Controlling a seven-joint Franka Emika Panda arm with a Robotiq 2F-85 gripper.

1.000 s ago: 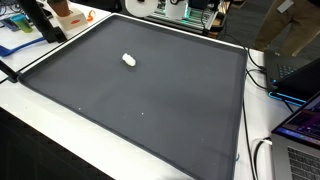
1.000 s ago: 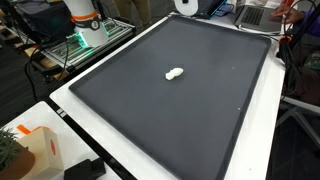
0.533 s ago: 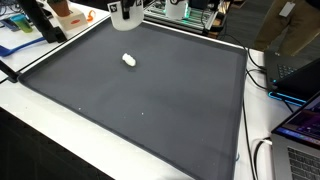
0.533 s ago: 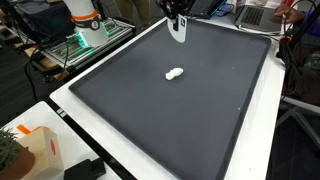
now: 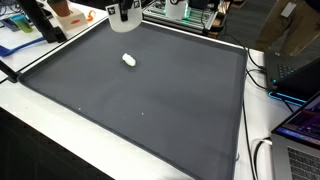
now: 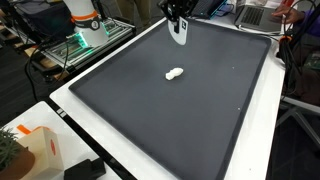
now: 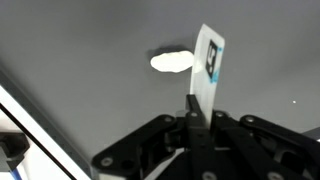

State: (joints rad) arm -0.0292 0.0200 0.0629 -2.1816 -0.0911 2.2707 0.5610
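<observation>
Dark mat (image 6: 200,120) spreads wide around a white lump (image 6: 174,73); hand (image 6: 178,20) near its edge pinches a card (image 7: 207,62).

Bright, even light fills both exterior views, leaving the dark mat (image 5: 150,100) with barely any shadow or glare, while the softer wrist view nearly blows out the white card (image 7: 205,75) and the blurred white lump (image 7: 172,62)

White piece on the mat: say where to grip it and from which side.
Probably its middle, from straight above, jaws across the short width: the white piece lies flat and oblong on the mat. The gripper is shut on a card now.
</observation>
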